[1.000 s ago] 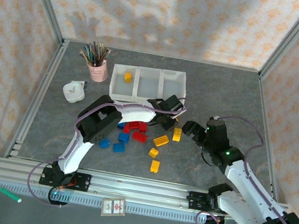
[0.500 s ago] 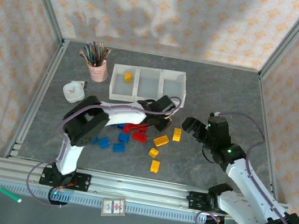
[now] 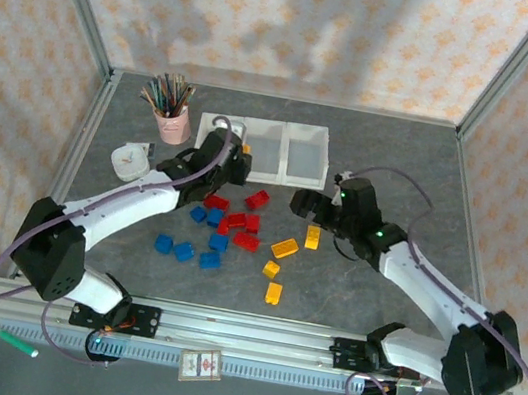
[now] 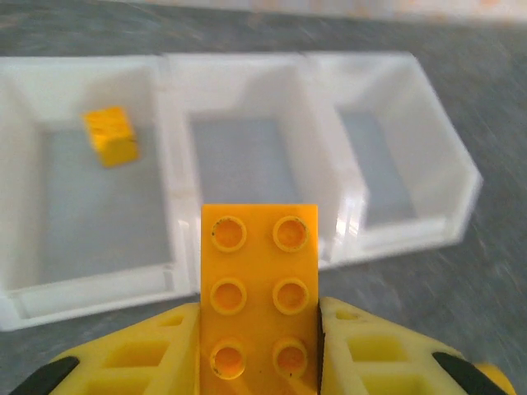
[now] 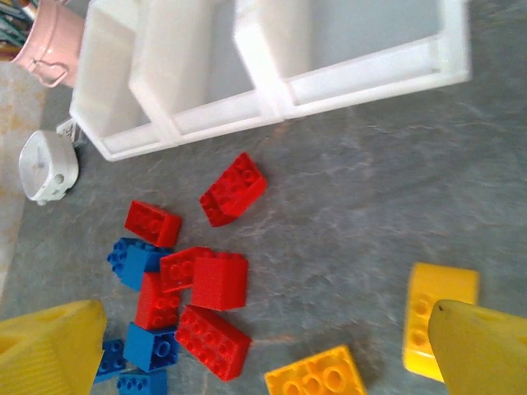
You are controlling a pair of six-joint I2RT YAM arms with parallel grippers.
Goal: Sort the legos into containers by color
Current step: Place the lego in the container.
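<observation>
My left gripper [image 3: 240, 159] hangs at the near edge of the left bin, shut on an orange six-stud brick [image 4: 259, 284] that stands between its yellow fingers [image 4: 362, 346]. The three joined white containers [image 4: 177, 247] lie just ahead of it; a yellow brick [image 4: 109, 136] rests in the left one, and the other two are bare. My right gripper [image 3: 307, 205] is open, well over the table right of the pile. Red legos [image 5: 233, 188], blue legos [image 5: 150, 346] and yellow legos [image 5: 440, 317] lie scattered on the grey table [image 3: 381, 166].
A pink cup of pencils [image 3: 171, 116] stands left of the bins. A white round object [image 3: 130, 161] sits beside it. An aluminium rail [image 3: 251, 332] runs along the table's front edge, with a green marker [image 3: 17, 343] and a card [image 3: 201, 364] below it.
My left gripper has swung from the brick pile up and left to the left bin with the orange brick. My right gripper has slid left and a little farther out, toward the pile.
</observation>
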